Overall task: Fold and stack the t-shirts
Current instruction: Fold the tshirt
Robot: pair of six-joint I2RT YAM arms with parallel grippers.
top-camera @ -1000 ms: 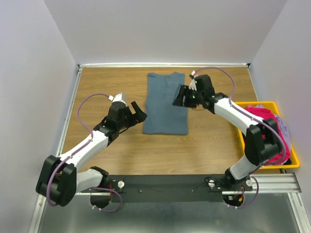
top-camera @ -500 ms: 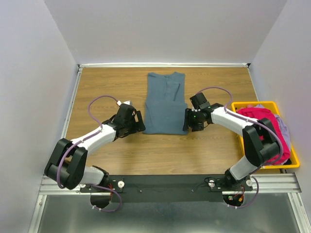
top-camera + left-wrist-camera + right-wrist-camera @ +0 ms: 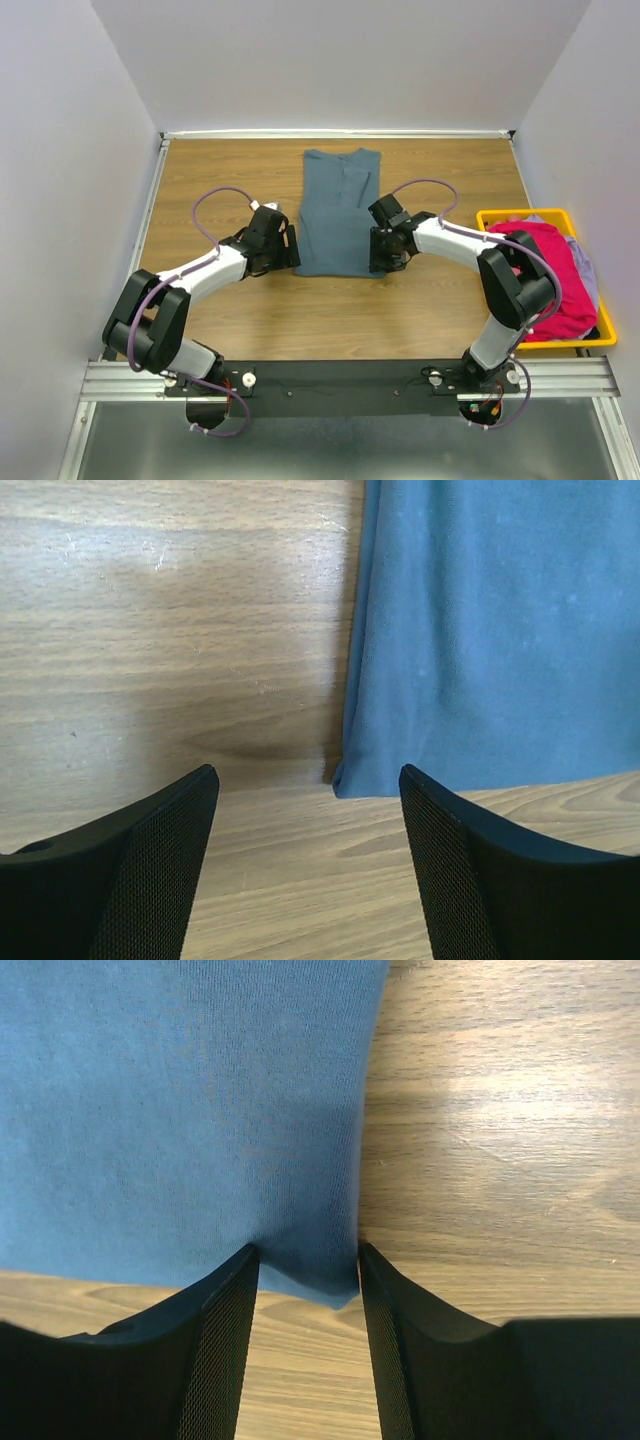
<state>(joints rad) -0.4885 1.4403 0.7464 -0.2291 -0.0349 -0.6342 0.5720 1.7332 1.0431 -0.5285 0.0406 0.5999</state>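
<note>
A slate blue-grey t-shirt lies flat on the wooden table, folded into a long strip with its collar at the far end. My left gripper is open and low at the shirt's near left corner; in the left wrist view the gripper is empty and the shirt corner lies just ahead of the gap. My right gripper is at the near right corner; in the right wrist view the gripper is open and straddles the corner of the shirt. A magenta-pink t-shirt and pale grey-blue cloth lie in the bin.
A yellow plastic bin stands at the table's right edge, near the right arm's base. White walls close the table at the back and both sides. Bare wood lies left of the shirt.
Both grippers have come down and inward to the shirt's near corners. The right gripper moved from the shirt's upper right edge to its near right corner. The shirt's right side now lies flat.
</note>
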